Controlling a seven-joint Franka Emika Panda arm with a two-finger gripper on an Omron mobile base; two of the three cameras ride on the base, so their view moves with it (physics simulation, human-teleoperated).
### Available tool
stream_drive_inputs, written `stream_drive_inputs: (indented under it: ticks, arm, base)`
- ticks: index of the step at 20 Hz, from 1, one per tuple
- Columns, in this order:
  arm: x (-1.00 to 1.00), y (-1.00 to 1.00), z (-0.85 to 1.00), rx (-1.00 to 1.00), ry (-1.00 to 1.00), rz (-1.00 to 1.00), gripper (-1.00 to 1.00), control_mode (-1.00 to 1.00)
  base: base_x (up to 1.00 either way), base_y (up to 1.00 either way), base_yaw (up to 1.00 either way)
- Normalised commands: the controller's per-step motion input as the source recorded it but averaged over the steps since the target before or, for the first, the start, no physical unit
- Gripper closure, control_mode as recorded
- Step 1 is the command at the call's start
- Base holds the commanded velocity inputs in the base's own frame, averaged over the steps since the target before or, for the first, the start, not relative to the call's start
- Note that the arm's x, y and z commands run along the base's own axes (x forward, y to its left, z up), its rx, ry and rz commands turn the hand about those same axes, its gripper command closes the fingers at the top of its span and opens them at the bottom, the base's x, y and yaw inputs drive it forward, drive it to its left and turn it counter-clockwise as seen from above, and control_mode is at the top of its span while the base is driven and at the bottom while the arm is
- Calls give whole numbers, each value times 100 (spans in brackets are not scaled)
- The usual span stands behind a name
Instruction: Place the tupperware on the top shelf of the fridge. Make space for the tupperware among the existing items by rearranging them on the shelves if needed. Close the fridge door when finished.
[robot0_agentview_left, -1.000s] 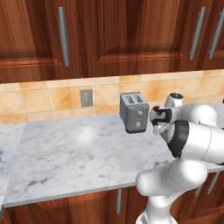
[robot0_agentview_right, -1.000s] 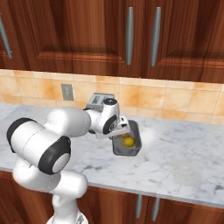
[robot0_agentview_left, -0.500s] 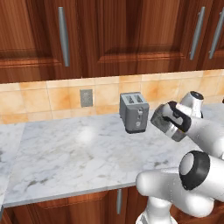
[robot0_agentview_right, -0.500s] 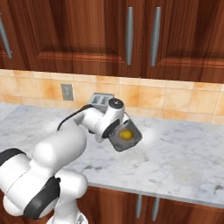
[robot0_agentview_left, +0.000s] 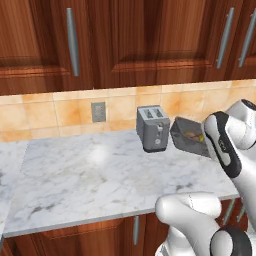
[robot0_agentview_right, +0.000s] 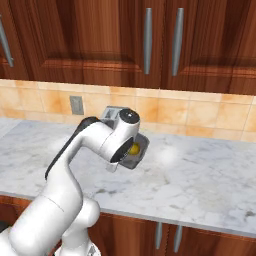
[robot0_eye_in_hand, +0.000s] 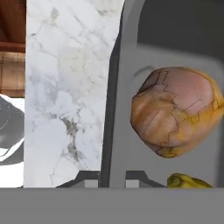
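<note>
Gripper clenched on the tupperware rim, holding it tilted at right of frame, beside the toaster, above the counter.

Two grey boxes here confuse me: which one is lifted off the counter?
The tupperware, the shallow tub with roast chicken showing, tilted in the air at the arm's end. The taller slotted toaster stands on the counter.

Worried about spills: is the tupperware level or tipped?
Tipped: the tupperware hangs off the counter, open side facing sideways, food showing.
</note>
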Motion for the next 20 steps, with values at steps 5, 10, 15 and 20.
stream_drive_inputs:
  ticks: [5, 10, 15, 20]
  arm:
    - [-69, 82, 55, -23, -5, 36, 100, -100]
    - [-31, 92, 38, -16, -5, 19, 100, -100]
    - [-10, 32, 31, -6, -9, 6, 100, -100]
    - [-5, 0, 11, 0, -20, 0, 100, -100]
  base:
    - [0, 0, 0]
    - [0, 0, 0]
    - [0, 0, 0]
    - [0, 0, 0]
